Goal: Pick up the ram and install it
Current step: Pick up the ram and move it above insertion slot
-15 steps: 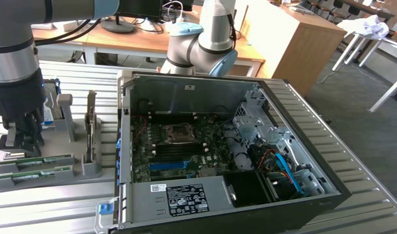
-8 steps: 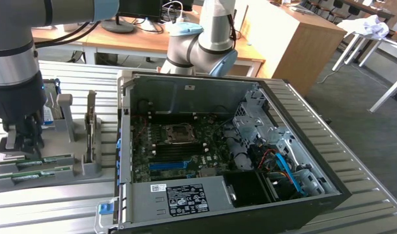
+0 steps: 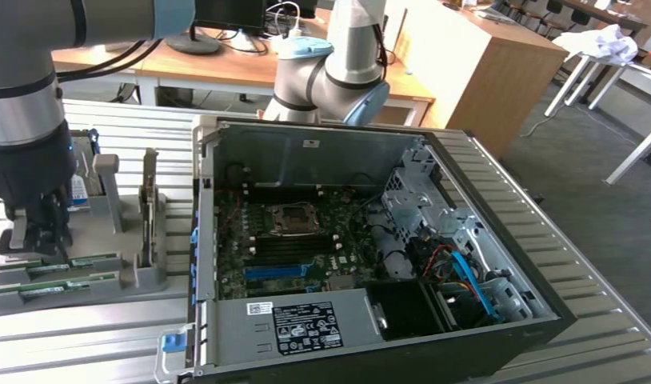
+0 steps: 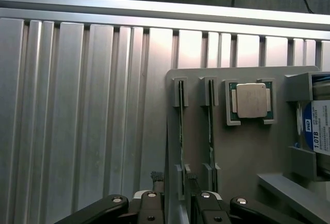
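Two green ram sticks stand on edge in a grey holder [image 4: 247, 152]. One ram stick [image 4: 181, 131] runs between my fingers; the other [image 4: 210, 131] sits one slot over. In the exterior view they are green strips [image 3: 64, 266] at the holder's near end, on that view's left. My gripper [image 4: 178, 206] [image 3: 40, 240] hangs directly over that end of the holder. It is open, with one black finger [image 4: 154, 203] on each side of the first stick, and I cannot tell whether they touch it.
An open computer case [image 3: 497, 208] lies in the middle of the slatted metal table [image 4: 77, 105], with its motherboard [image 3: 293, 240] exposed. The holder also carries a square silver processor chip [image 4: 251, 100] and a hard drive [image 4: 317, 131]. A second arm stands behind the case.
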Available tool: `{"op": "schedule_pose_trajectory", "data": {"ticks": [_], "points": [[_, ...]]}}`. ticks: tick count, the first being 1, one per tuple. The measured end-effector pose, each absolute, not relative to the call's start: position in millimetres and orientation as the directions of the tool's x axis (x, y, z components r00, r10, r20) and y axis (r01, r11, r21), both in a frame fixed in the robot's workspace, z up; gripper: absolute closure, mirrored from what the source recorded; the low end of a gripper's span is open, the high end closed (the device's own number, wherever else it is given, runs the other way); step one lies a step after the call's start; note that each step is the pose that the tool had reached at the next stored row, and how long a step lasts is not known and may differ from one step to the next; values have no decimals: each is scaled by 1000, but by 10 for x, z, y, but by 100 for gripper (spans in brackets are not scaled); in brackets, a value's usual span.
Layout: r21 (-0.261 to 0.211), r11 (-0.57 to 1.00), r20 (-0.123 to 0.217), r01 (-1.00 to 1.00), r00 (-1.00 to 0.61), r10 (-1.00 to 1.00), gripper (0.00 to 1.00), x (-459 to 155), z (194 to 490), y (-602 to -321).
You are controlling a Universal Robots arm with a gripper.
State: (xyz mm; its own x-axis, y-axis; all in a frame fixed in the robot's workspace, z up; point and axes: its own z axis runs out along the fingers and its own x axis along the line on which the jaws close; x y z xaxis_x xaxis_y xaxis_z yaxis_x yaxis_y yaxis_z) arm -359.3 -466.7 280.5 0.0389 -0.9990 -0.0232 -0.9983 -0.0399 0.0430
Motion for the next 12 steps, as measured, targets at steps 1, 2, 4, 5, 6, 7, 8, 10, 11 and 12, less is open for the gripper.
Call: {"op": "schedule_pose_trajectory", "data": {"ticks": [1, 2, 4, 5, 6, 7, 8, 10, 11, 12], "points": [[43, -40, -23, -998, 39, -999, 70, -3593, 2801, -4669], [43, -40, -23, -998, 39, -999, 70, -3593, 2797, -4671], [43, -40, -23, -998, 39, -999, 70, -3593, 2789, -4676], [43, -40, -23, -998, 39, -999, 70, -3593, 2785, -4678], [43, -40, -23, -998, 39, -999, 70, -3593, 2781, -4680], [43, -40, -23, -998, 39, -999, 70, -3593, 2777, -4683], [43, -40, -23, -998, 39, -999, 70, -3593, 2773, -4685], [43, -40, -23, -998, 39, -999, 70, -3593, 2766, -4689], [43, -40, -23, -998, 39, -999, 70, -3593, 2761, -4691], [43, -40, -23, -998, 39, -999, 70, -3593, 2758, -4693]]}}
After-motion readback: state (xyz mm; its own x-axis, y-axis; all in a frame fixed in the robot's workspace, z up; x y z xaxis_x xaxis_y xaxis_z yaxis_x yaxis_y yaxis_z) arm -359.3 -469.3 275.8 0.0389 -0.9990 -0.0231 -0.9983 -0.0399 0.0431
